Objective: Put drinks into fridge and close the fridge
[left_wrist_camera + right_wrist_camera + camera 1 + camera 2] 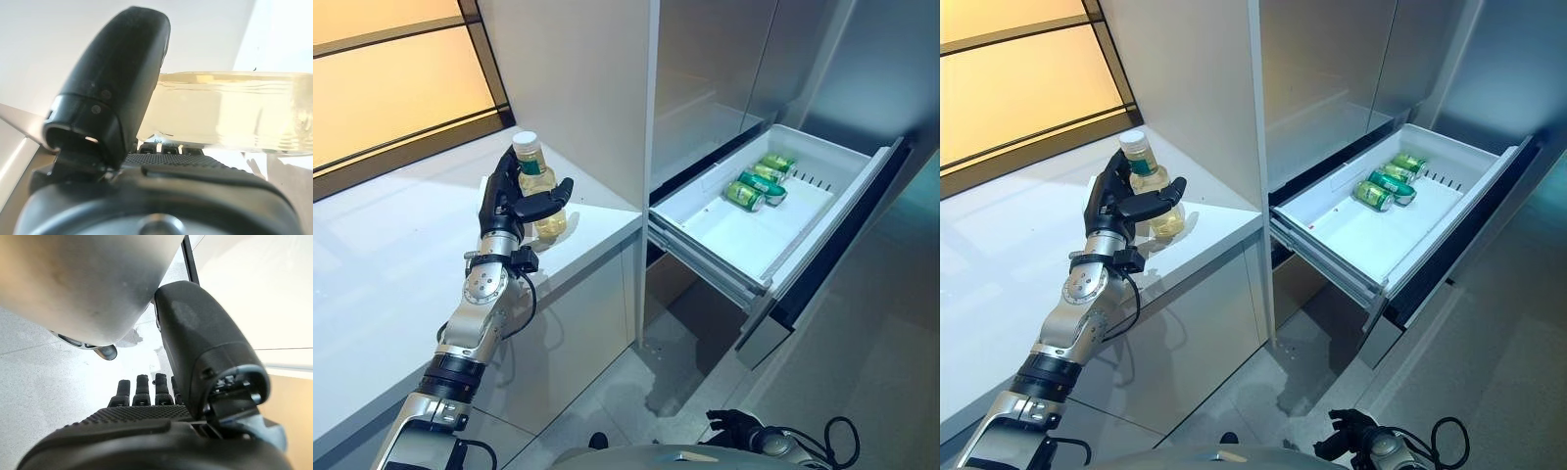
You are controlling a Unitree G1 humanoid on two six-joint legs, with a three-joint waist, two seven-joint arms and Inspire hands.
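Observation:
A clear bottle (532, 178) of pale yellow drink with a white cap stands on the white counter (401, 264) near its corner. My left hand (507, 206) is round it: fingers up the bottle's far side, thumb across the front. In the left wrist view the bottle (230, 112) lies against the palm beside the thumb (112, 88). The fridge's lower drawer (822, 211) is pulled out, with four green cans (759, 181) lying at its back. My right hand (736, 426) hangs low near the floor, fingers (142, 390) relaxed and holding nothing.
The fridge's grey upper doors (705, 78) stand right of a white cabinet side panel (578, 88) that borders the counter. The drawer's dark front (862, 235) juts into the floor space. A lit window (391, 88) lies behind the counter.

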